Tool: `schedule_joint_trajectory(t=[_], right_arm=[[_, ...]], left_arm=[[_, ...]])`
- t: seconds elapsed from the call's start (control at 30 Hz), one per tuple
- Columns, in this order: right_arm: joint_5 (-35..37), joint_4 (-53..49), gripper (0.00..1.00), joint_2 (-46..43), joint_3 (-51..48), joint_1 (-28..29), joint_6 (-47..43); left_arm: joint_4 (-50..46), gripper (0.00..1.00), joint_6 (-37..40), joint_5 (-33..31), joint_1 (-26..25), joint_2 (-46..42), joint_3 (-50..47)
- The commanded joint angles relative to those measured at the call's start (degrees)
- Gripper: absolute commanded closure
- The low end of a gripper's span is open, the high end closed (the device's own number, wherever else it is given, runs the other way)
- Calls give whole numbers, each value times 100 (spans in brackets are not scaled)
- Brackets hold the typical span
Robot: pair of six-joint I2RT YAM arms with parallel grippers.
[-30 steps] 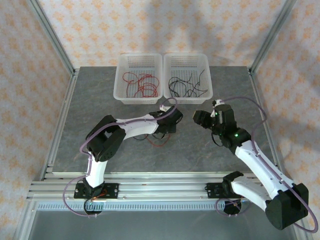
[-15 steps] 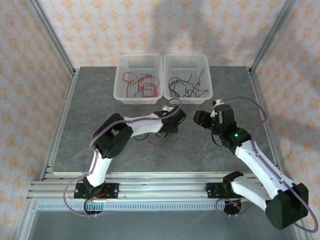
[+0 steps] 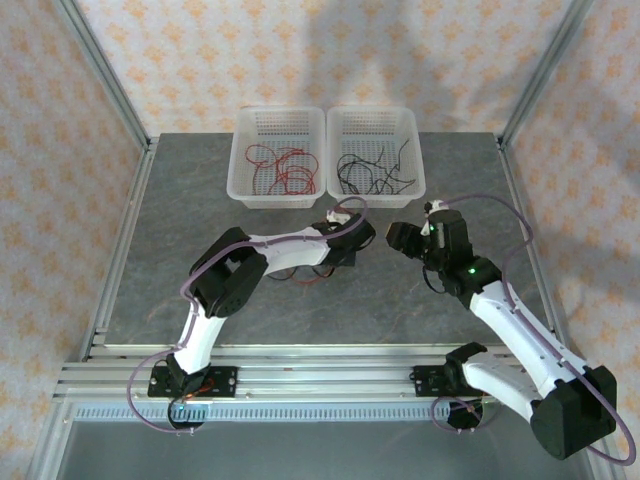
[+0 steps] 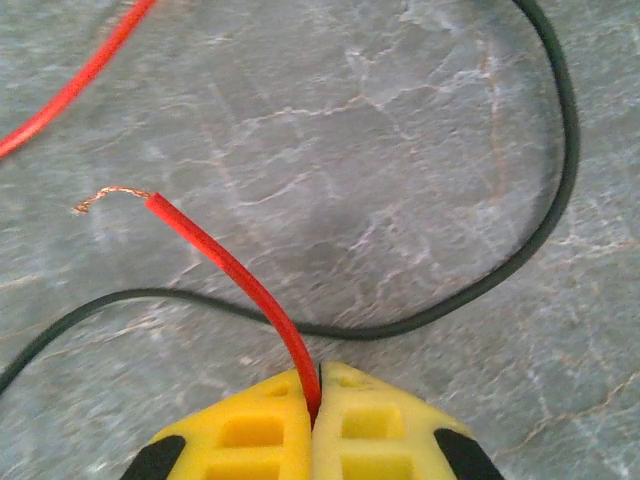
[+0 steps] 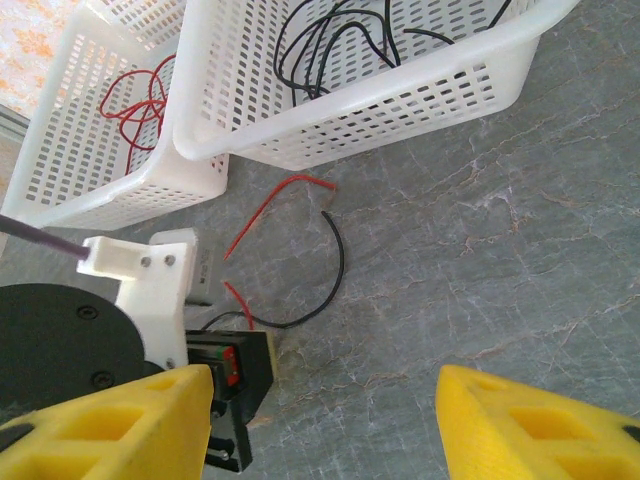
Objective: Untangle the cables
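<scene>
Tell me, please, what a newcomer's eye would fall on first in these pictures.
First, the left arm's yellow jaws, shut on a red cable with a bare copper tip, above a black cable curving on the grey table. Next, two white baskets at the table's far edge: the left basket holds red cables, the right basket black cables.

The left hand (image 4: 315, 405) shows yellow fingers (image 4: 240, 430) with black bases, a red cable (image 4: 230, 265) between them, its bare tip perhaps copper-coloured. Ahead of that hand a black cable (image 4: 490, 285) curves over the grey, pale-veined counter (image 4: 350, 120). Beyond the yellow fingers of the right hand (image 5: 320, 425) stand two white baskets (image 5: 400, 95), one holding red cables (image 5: 140, 110), one black.
</scene>
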Motion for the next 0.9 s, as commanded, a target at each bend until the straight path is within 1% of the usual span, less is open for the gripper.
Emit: schedule_joint_trajectory(t=[0.0,0.2,0.37,0.43,0.6,0.7,0.87], right_arm=[[154,-35,40,-47,-24,6,-78],[-10,118,40,5,-142,4,66],[-134,330,40,92,-277,6,236],[-169,381,40,132,-311,9,277],[-219,437,40,147,-368,4,374],[-207,448,40,128,-414,17,429],[-271,569,40,156,-522,72,564]], left_arm=[[-718,100,178,-449,-167,-730,470],[-1666,100,504,-855,-368,-1526,1590],[-2023,100,1029,-1200,-387,-1964,2567],[-2166,100,1242,-1415,-376,-1969,3085],[-2654,100,1752,-1921,-275,-1595,4811],[-2517,100,2055,-2041,-159,-1489,5400],[-1644,100,2665,-2225,2,-1650,5460]])
